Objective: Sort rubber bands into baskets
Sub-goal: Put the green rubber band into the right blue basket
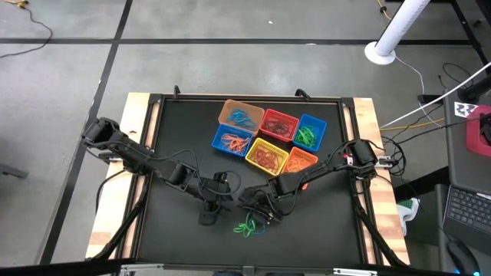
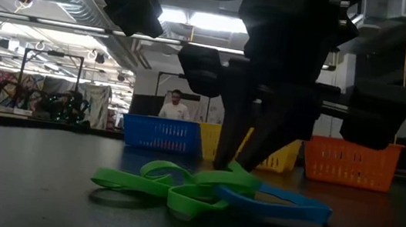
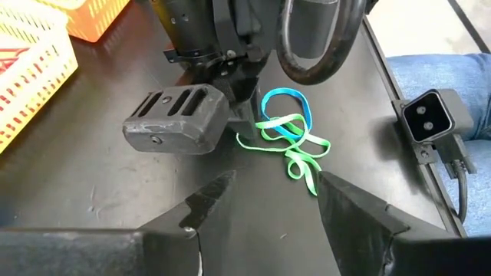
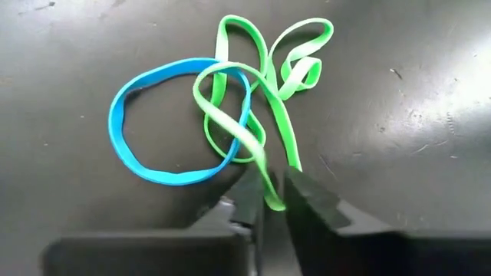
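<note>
A tangle of green rubber bands [image 4: 265, 84] lies on the black table [image 1: 176, 245] near its front edge, overlapping one blue rubber band [image 4: 165, 123]. My right gripper [image 4: 273, 193] slants down onto the tangle and is shut on a green band. My left gripper [image 3: 268, 195] hangs open just left of the tangle, above the table, and touches nothing. The six baskets stand together at the table's far middle: tan-orange [image 1: 240, 115], red [image 1: 278, 125], two blue [image 1: 309, 133] [image 1: 232, 140], yellow [image 1: 266, 156] and orange [image 1: 301, 161]. Most show bands inside. My right gripper pinches one strand of a green rubber band [image 4: 270, 178] between its two fingertips, at the end of the tangle nearest the gripper. The fingers slant down from above. The band lies flat on the table, slack, still twined with the other green band and the blue one.
The low camera [image 3: 430, 123] stands at the table's front edge close to the bands. A person's leg [image 3: 441, 69] shows beside the table, and another person [image 2: 175, 104] stands far behind the baskets. Bare table lies to the left and right of the tangle.
</note>
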